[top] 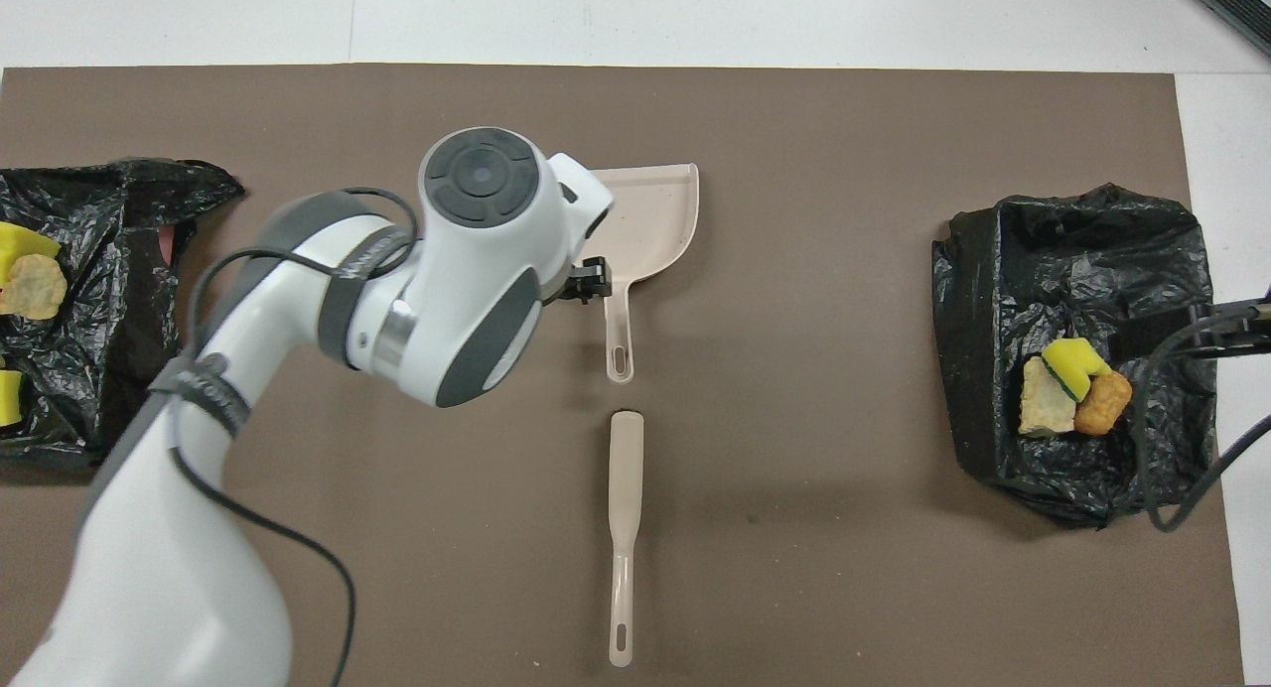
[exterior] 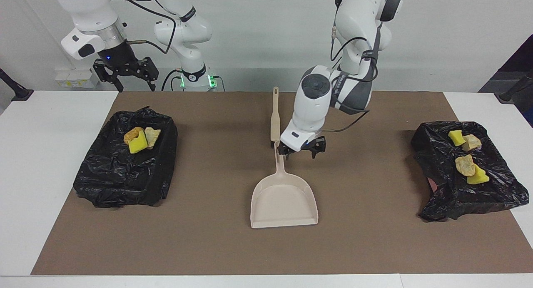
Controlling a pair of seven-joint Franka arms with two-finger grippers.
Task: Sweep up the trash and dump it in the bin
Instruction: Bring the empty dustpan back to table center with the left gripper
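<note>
Beige plastic marks both tools in the middle of the surface (exterior: pixel 233 254): the dustpan (exterior: pixel 284 199) lies flat with its handle pointing toward the robots, and the scraper (exterior: pixel 275 115) lies in line with it, just nearer to the robots. Set so, each can be picked up by its handle.

The left claw (exterior: pixel 301 149) hangs low just beside the dustpan's handle, toward the left arm's end, its fingers spread and gripping nothing. The right claw (exterior: pixel 125 75) waits high near its own base, fingers apart and empty.

The trash (exterior: pixel 141 139) is off the mat already: three scraps sit in the black-lined bin (exterior: pixel 125 171) toward the right arm's end, and more trash scraps (exterior: pixel 466 157) rest in the second black-lined bin (exterior: pixel 454 196) at the left arm's end. No scrap shows on the mat, so the sweeping looks done, with the tools laid down.

A brown mat (top: pixel 794 568) covers the white surface's middle; a plain pale wall stands at the robots' end.
</note>
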